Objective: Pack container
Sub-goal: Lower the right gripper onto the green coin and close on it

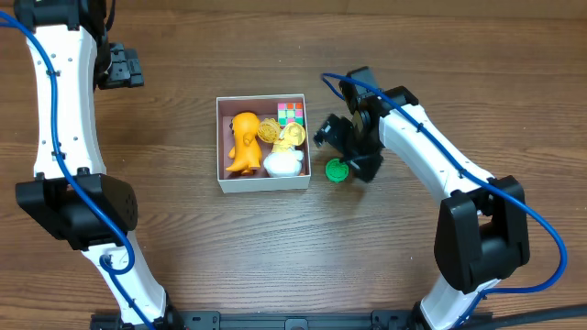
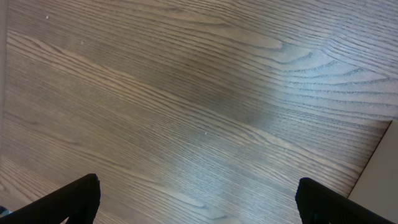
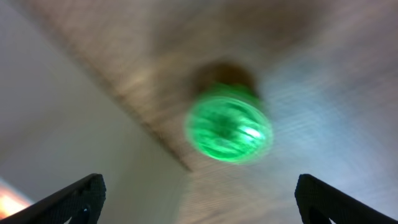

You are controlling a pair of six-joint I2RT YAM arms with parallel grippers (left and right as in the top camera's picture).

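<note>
I take this for a robotics lab bench: a wood-grain table (image 1: 229, 257), a white left arm (image 1: 60, 101) and right arm (image 1: 431, 151) based at one edge, blue cables (image 1: 550, 238) strung along both.

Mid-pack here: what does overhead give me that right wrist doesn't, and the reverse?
Overhead only: the orange figure, the colour cube and the white toy inside the container, and the left gripper off at the far left. Right wrist only: its own fingertips spread wide at the bottom corners, in a close, blurred look down. Both: the container's outer wall, and the green round toy on the wooden table, outside the container and just right of it, by the open right gripper.
</note>
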